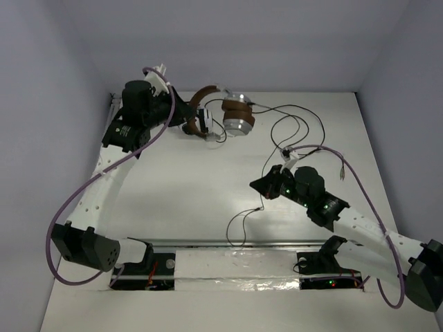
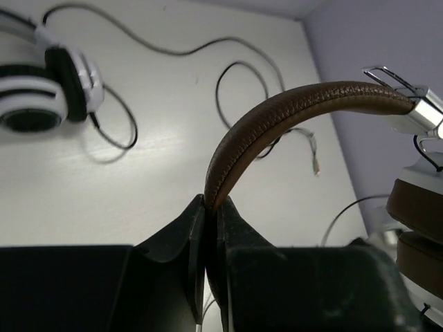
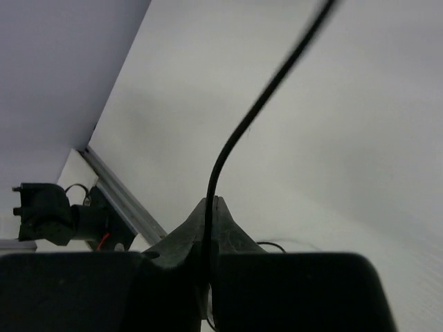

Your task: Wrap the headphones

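Note:
The headphones have a brown headband (image 1: 205, 93) and brown-and-silver ear cups (image 1: 237, 116), and are held up above the far middle of the white table. My left gripper (image 1: 188, 115) is shut on the headband, which arches up and to the right from the fingertips in the left wrist view (image 2: 291, 104) towards the ear cups (image 2: 415, 207). The thin dark cable (image 1: 297, 111) loops to the right and runs down to my right gripper (image 1: 257, 185). That gripper (image 3: 212, 200) is shut on the cable (image 3: 256, 111). The cable's tail (image 1: 239, 218) trails towards the near edge.
White-and-black headphones (image 2: 41, 90) with a black cable lie just near of the left gripper (image 1: 197, 129). A metal rail (image 1: 242, 243) runs along the table's near edge. Purple walls close the back and both sides. A loose plug end (image 1: 342, 173) lies at the right.

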{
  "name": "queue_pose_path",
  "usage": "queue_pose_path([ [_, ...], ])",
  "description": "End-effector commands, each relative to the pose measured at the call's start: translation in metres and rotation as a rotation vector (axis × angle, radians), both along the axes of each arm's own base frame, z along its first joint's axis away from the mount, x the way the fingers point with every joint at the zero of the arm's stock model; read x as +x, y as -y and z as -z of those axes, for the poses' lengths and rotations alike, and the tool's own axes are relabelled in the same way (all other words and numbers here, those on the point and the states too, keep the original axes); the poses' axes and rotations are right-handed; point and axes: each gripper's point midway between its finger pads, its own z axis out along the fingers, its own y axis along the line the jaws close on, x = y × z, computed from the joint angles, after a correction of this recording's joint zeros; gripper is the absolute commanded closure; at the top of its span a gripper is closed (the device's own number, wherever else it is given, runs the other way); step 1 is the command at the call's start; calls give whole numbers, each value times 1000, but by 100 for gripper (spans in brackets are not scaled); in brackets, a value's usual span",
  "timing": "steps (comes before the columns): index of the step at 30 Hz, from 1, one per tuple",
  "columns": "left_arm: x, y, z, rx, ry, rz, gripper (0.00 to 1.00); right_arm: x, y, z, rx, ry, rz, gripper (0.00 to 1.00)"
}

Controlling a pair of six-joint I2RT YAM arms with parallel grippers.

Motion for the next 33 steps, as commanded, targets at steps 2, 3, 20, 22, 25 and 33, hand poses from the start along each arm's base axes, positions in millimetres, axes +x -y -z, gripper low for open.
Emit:
queue_pose_path([
  [2, -7, -6, 10, -55, 30, -39, 100, 33, 21, -49, -104, 101, 162, 100],
  [3, -8, -9, 19, -45, 20, -50, 100, 35, 24, -45, -151, 81, 176, 100],
  [20, -2, 8, 63, -387, -94, -107, 100, -2, -60, 29, -195, -123, -163, 100],
  [22, 4, 7, 60, -441, -93, -136, 100, -19, -70, 29, -199, -118, -209, 100],
  [25, 15, 1, 70, -458, -106, -203, 100, -39, -78, 24, -195, -105, -261, 100],
  [33, 29, -48, 84, -380, -34, -483, 100, -81, -70, -5, -219, -96, -347, 100],
])
